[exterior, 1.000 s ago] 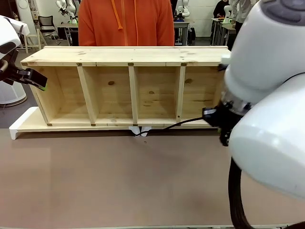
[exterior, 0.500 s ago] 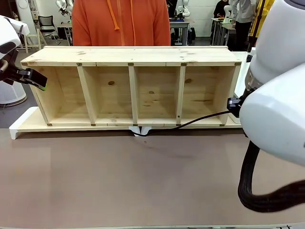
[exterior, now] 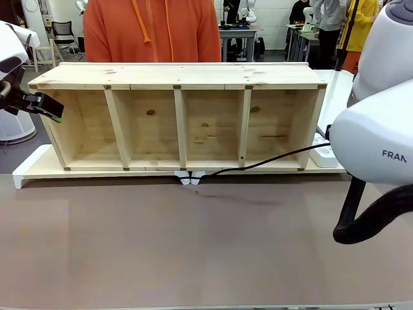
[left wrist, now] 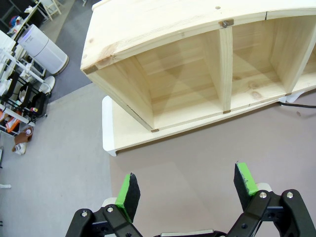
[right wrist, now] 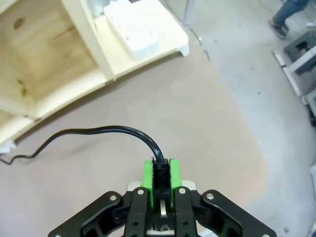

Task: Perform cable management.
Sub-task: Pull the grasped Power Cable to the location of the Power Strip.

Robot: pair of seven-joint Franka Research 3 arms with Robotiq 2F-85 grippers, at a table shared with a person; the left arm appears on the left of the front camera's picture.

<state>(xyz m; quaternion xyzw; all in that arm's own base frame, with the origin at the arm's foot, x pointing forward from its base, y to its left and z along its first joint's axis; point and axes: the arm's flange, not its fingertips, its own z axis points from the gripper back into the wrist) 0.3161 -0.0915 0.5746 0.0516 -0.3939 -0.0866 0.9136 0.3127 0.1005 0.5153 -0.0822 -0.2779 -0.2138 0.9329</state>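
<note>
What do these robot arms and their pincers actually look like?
The left arm and right arm are smooth, rounded white shells. The right one bears grey lettering, "FRAN" visible, and carries a thick black braided hose. Each ends in black jaws with bolted joints and bright green pads.
</note>
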